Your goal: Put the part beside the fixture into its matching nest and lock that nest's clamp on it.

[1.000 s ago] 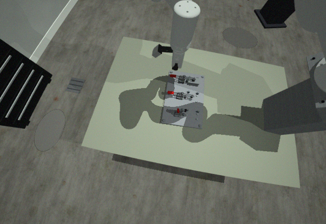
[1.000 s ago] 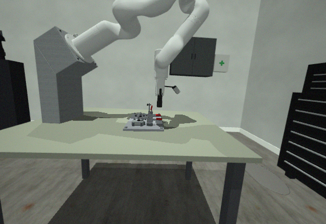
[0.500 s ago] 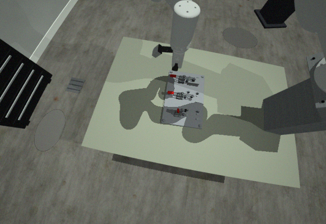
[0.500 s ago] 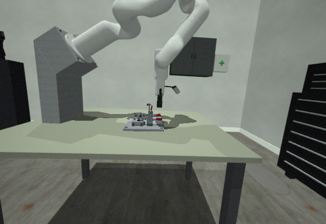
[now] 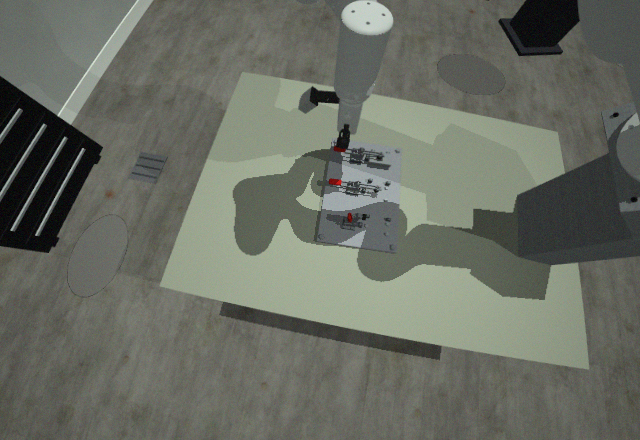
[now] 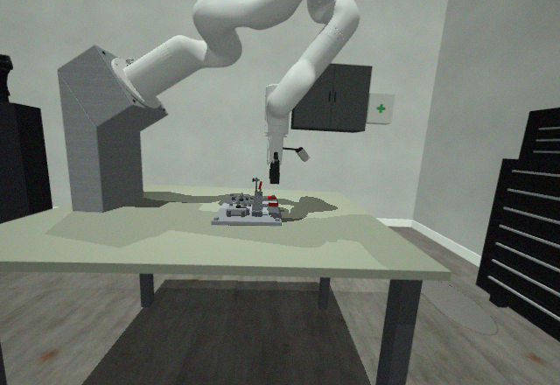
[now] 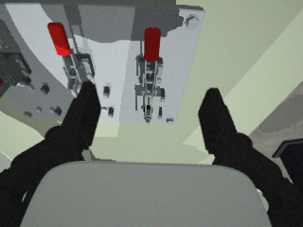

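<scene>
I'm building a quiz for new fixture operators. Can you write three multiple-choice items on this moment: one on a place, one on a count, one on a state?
1. Where is the gripper?
A. Above the fixture plate's edge
B. Resting on the floor
C. Beside the wall cabinet

2. How many red clamp handles show on the plate?
A. One
B. Three
C. Five

3. How do the gripper's fingers stand?
A. Spread wide, holding nothing
B. Shut on a handle
C. Shut on a part

1 A: the exterior view shows it hanging over the plate.
2 B: the top view shows three.
3 A: the wrist view shows an empty gap.
</scene>
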Motion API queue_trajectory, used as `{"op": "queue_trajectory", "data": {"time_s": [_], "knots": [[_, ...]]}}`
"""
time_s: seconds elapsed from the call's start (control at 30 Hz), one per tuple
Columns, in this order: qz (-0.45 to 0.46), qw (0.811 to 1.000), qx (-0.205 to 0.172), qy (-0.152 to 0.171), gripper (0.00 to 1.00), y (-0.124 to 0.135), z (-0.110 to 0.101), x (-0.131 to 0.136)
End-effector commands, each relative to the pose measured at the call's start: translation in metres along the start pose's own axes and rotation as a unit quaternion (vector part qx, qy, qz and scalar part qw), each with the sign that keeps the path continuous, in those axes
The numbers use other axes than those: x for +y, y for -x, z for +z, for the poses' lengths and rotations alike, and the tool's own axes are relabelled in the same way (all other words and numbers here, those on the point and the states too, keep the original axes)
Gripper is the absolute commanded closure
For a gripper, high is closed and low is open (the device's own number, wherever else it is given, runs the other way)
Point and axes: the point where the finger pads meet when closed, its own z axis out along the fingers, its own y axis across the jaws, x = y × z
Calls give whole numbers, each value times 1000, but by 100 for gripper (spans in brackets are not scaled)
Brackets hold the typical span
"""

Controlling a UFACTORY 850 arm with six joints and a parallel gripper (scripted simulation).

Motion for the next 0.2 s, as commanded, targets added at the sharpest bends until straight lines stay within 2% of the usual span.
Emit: {"op": "queue_trajectory", "data": {"time_s": [0.0,0.17], "knots": [[0,1000,0,0,0,0,0,0],[0,1000,0,0,0,0,0,0]]}}
